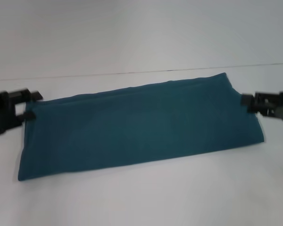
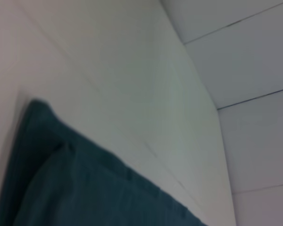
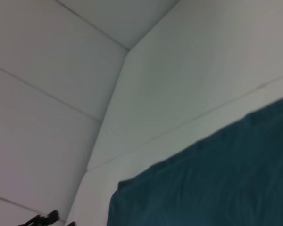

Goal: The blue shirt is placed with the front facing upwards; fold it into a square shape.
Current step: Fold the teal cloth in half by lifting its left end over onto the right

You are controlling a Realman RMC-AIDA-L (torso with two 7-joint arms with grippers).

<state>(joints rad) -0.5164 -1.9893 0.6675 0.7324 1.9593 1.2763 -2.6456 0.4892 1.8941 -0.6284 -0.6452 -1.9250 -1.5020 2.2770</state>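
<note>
The blue shirt (image 1: pixel 141 127) is soft, matt woven or knit cloth, smooth with faint creases and doubled edges. The counter (image 1: pixel 132 37) under it is a smooth white surface with a dull sheen, probably laminate. Both the left pincer (image 1: pixel 30 104) and right pincer (image 1: pixel 247 101) look like matt black plastic.

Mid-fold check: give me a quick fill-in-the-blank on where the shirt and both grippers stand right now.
1. The blue shirt lies folded into a long ____ strip, not yet a square.
2. The left gripper sits at the strip's ____ end.
3. The right gripper sits at the strip's ____ end.
4. The shirt rests on a ____ table.

Missing words: horizontal; left; right; white
</note>
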